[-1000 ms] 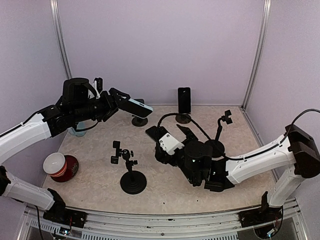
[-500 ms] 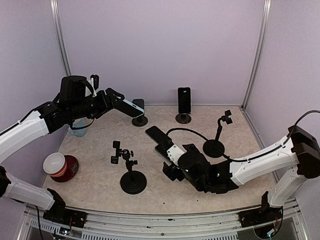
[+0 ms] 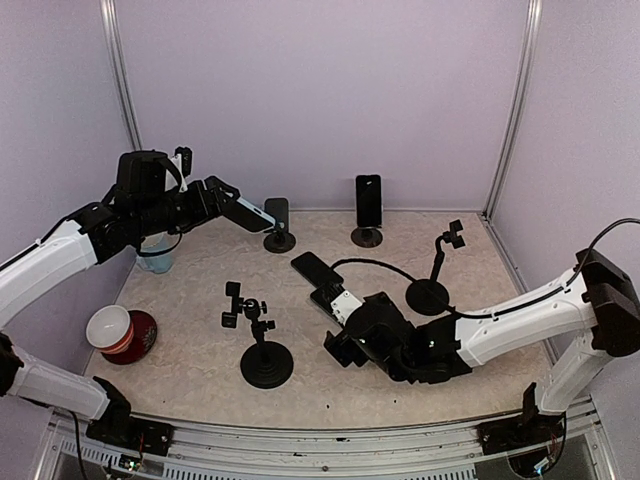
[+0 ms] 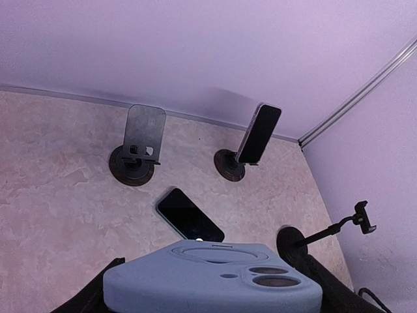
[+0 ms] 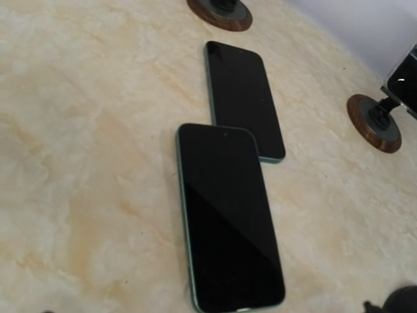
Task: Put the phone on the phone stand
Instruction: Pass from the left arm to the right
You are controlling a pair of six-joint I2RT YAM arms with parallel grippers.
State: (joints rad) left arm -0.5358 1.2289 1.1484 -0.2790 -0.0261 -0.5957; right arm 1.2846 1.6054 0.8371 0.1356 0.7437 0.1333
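Note:
My left gripper [image 3: 232,208] is shut on a light-blue-cased phone [image 3: 252,214] and holds it in the air just left of the empty plate stand [image 3: 277,214] at the back. In the left wrist view the phone [image 4: 212,277] fills the bottom, and the stand [image 4: 142,134] is ahead and apart from it. My right gripper [image 3: 336,304] is low over the table, open and empty, just in front of a dark phone [image 5: 228,215] lying flat. A second dark phone [image 5: 244,98] lies flat beyond it.
A black phone [image 3: 368,200] rests on another stand at the back. A clamp stand [image 3: 262,345] is near the front, and a gooseneck stand [image 3: 435,270] is on the right. A red-and-white cup [image 3: 120,330] and a clear cup [image 3: 155,258] are on the left.
My left gripper has drawn back a little to the left with the phone. My right arm has dropped lower and toward the front, in front of the flat phones.

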